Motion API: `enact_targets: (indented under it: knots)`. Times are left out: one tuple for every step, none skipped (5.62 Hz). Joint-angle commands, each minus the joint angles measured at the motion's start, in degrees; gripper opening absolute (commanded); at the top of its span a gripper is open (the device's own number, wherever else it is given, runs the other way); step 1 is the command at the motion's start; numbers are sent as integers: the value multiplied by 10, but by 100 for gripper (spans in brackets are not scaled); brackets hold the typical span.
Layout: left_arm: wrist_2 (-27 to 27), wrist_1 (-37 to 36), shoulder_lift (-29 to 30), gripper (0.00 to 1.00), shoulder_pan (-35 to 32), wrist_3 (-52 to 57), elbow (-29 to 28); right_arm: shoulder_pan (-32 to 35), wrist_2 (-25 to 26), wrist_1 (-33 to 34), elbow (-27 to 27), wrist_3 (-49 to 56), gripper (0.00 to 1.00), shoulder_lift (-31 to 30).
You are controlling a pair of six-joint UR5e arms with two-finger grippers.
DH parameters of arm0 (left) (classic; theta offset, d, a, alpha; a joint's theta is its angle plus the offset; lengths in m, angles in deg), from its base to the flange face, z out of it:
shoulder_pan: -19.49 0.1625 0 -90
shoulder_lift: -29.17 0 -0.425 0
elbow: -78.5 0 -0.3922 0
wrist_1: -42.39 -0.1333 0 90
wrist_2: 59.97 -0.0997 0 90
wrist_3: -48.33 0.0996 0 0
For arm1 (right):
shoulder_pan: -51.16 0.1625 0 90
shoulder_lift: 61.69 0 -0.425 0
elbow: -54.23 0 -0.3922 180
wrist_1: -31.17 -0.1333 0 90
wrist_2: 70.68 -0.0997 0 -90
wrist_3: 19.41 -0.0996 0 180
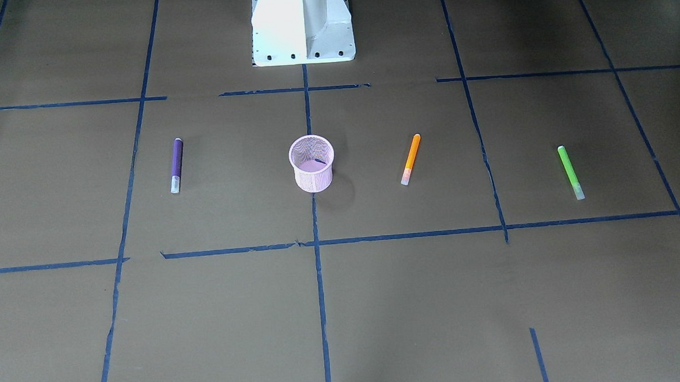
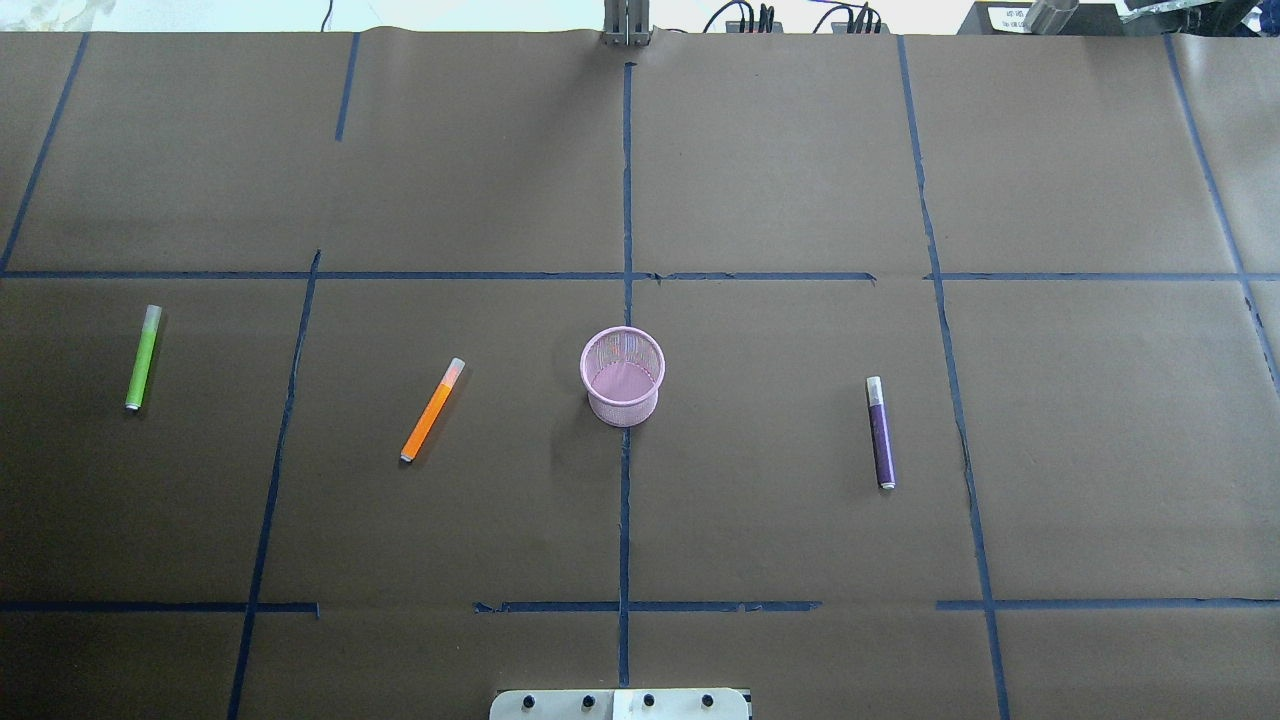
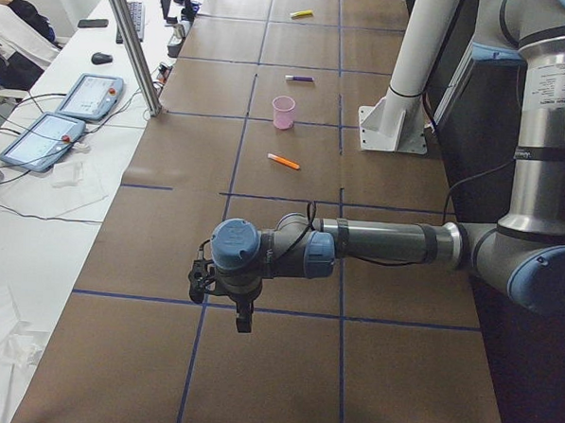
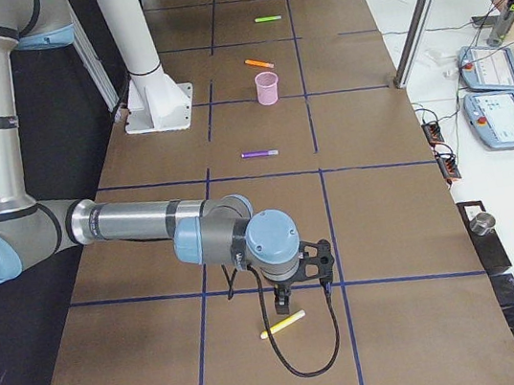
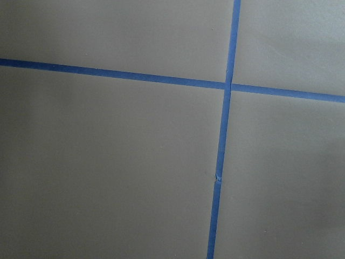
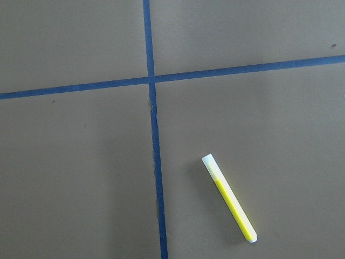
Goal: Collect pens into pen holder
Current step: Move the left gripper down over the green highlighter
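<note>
The pink mesh pen holder stands upright at the table's middle; it also shows in the front view. Three pens lie flat around it: the orange pen to its left, the green pen far left, the purple pen to its right. My left gripper and right gripper show only in the side views, high over the table's two ends, far from the holder. I cannot tell whether they are open or shut. No fingers show in either wrist view.
A yellow pen lies flat on the table under my right gripper, also in the exterior right view. Blue tape lines cross the brown table. The white arm base stands at the robot's side.
</note>
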Motion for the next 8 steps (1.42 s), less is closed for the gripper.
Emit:
enact_targets:
  knots:
    - [0,1,2,100,0,0,0,0,0,-17,-7,-5,100,1]
    - [0,1,3,100,0,0,0,0,0,-25,-20,-4,100,1]
    - [0,1,4,100,0,-1,1,0,0,-25,-21,-4,100,1]
    - [0,1,4,100,0,-1,1,0,0,-34,-21,-3,100,2]
    - [0,1,4,100,0,-1,0,0,-1,-66,-37,-7,100,2]
    - [0,1,4,100,0,-1,0,0,-2,-93,-63,-7,100,4]
    - [1,1,6,100,0,-2,3,0,-2,-109,-65,-7,100,3]
    - [0,1,7,100,3,-4,26,0,-1,-109,-65,-7,100,3]
